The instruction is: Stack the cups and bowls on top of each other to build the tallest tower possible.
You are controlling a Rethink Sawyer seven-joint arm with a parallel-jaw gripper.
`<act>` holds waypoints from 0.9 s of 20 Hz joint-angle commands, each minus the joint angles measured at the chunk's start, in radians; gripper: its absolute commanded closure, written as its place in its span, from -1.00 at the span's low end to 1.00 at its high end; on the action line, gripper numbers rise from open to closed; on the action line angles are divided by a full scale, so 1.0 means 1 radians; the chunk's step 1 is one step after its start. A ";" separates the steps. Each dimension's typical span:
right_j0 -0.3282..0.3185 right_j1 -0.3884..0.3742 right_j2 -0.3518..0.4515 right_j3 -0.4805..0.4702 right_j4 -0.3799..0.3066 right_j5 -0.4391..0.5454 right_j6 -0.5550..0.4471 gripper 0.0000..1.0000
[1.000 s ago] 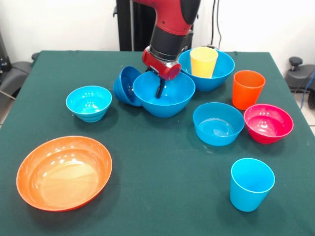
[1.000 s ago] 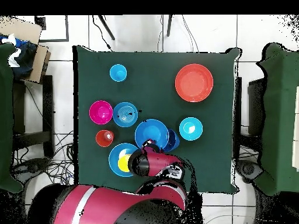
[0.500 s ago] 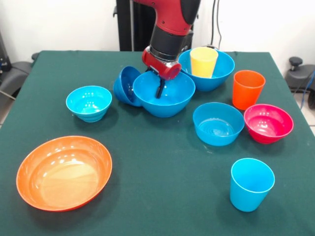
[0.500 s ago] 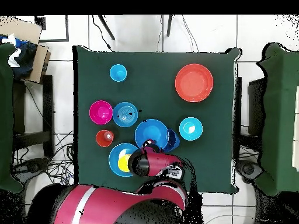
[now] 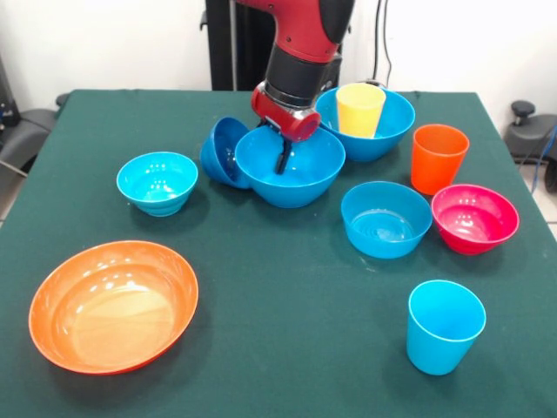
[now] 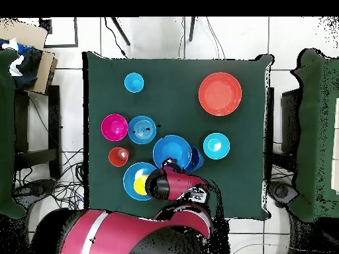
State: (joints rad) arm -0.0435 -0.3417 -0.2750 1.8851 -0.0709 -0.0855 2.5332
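Glossy, smooth plastic pieces lie spread over a bench (image 5: 261,331) covered in dark green cloth. A wide, shallow orange plastic bowl (image 5: 113,305) sits at the near left of the front view, and a small round cyan plastic bowl (image 5: 157,181) stands beyond it. Near the middle, a large deep blue plastic bowl (image 5: 290,165) stands upright, with a small dark blue plastic bowl (image 5: 223,152) tipped on its side and leaning against its left wall. The red and black arm (image 5: 300,52) comes down steeply over this large bowl, its red wrist collar above the far rim, and the hand (image 5: 282,159) reaches down inside the bowl as a dark tip close to the far inner wall; I cannot tell whether it is spread or pressed together. Behind and to the right, a second large blue plastic bowl (image 5: 383,126) holds an upright tapered yellow plastic cup (image 5: 359,109). A tapered orange plastic cup (image 5: 438,158) stands upright to the right, just beyond a small magenta-red plastic bowl (image 5: 474,218), which stands just beside a medium light blue plastic bowl (image 5: 385,218). A tapered light blue plastic cup (image 5: 444,326) stands alone at the near right.
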 commanded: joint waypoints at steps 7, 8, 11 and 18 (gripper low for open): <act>0.009 0.051 0.078 -0.108 0.034 -0.021 0.078 -1.00; 0.009 0.051 0.078 -0.109 0.034 -0.020 0.077 -1.00; 0.008 0.051 0.079 -0.109 0.033 -0.019 0.077 -1.00; 0.008 0.052 0.078 -0.111 0.034 -0.012 0.075 -1.00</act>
State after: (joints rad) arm -0.0426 -0.3414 -0.2770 1.8848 -0.0707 -0.0855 2.5332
